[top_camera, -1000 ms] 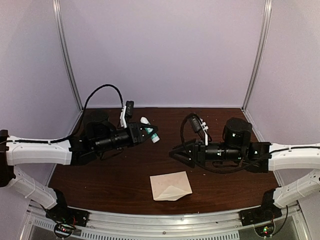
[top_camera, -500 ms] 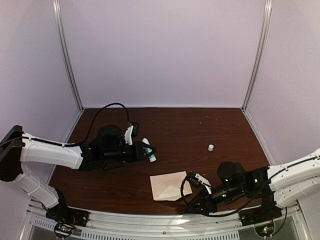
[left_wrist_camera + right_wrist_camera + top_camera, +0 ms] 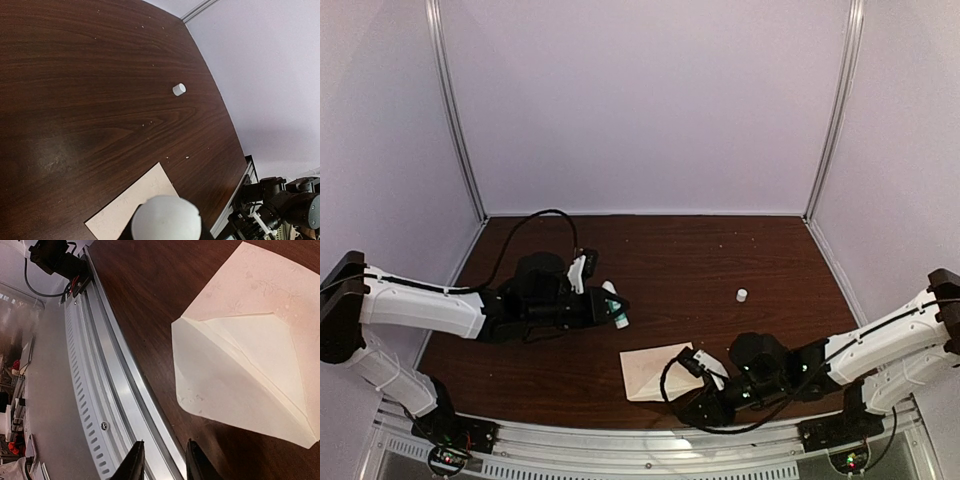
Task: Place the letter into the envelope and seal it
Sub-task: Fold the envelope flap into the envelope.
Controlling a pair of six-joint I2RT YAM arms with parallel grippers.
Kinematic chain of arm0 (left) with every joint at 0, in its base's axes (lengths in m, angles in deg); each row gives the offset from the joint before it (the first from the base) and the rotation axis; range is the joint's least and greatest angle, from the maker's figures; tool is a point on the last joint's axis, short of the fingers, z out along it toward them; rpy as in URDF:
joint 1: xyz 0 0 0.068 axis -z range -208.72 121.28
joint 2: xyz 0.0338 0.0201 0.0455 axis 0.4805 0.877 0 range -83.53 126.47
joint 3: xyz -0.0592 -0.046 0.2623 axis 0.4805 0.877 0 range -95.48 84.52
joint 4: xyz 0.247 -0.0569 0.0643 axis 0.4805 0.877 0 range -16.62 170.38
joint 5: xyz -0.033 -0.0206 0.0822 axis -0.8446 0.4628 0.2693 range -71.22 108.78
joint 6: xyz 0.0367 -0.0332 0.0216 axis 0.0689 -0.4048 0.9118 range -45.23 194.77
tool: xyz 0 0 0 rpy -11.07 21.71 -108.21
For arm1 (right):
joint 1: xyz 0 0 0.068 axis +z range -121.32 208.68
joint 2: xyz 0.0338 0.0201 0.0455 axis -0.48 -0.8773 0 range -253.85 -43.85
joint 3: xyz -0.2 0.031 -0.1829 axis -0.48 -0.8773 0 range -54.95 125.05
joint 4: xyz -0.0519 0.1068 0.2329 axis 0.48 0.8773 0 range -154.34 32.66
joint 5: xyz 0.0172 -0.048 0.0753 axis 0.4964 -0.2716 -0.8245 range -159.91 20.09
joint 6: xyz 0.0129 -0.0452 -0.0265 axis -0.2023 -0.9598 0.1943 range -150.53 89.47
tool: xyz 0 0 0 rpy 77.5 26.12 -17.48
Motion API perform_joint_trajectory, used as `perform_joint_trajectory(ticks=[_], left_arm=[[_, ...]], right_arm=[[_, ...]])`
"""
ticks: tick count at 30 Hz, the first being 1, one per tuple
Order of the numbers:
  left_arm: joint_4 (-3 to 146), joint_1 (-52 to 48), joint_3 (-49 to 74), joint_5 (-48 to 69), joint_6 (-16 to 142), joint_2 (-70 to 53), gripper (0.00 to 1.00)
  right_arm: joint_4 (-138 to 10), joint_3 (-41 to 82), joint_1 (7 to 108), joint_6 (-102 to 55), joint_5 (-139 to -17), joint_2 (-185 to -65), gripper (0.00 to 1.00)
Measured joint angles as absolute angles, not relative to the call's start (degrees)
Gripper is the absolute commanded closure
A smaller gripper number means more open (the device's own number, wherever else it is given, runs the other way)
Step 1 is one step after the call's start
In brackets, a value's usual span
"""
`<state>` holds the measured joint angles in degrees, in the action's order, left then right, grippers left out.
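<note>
Pale beige-pink, the envelope (image 3: pixel 655 372) lies flat on the dark wood worktop (image 3: pixel 740 250), close to the near edge and about midway along it. I read it as flap side up: from the right wrist camera a lighter triangular panel lies across its face. I cannot tell whether that flap is stuck down.

My right gripper (image 3: pixel 162 465) hangs low over the near edge, just beside the envelope's near right corner but not touching it. Its fingers (image 3: pixel 135 462) stand a little apart with nothing between them, and below them I see the aluminium rail (image 3: pixel 107 390) that runs along the near edge.

My left gripper (image 3: pixel 603 305) reaches in from the left edge and is clamped on a white tube with a teal band, which looks to me like a glue stick (image 3: pixel 613 300). It is apart from the envelope, on its far left side. From the left wrist camera the tube's round white end fills the bottom of the view, with a corner of the envelope behind it.

A small white cap (image 3: pixel 741 295) stands alone toward the right side, well apart from the envelope.
</note>
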<state>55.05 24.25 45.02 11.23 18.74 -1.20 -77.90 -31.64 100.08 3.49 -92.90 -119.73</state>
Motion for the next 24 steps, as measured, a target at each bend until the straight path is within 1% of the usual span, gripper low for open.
perform_joint_trajectory(ticks=[9, 24], left_arm=[[56.48, 24.25, 45.04, 11.23, 19.39, -1.53, 0.96], [58.57, 24.25, 45.17, 11.01, 21.14, -2.86, 0.96]], right_arm=[[-78.21, -25.98, 99.88, 2.55, -88.55, -123.81, 0.75], [-78.80, -21.10, 94.88, 2.44, -86.45, -132.21, 0.78]])
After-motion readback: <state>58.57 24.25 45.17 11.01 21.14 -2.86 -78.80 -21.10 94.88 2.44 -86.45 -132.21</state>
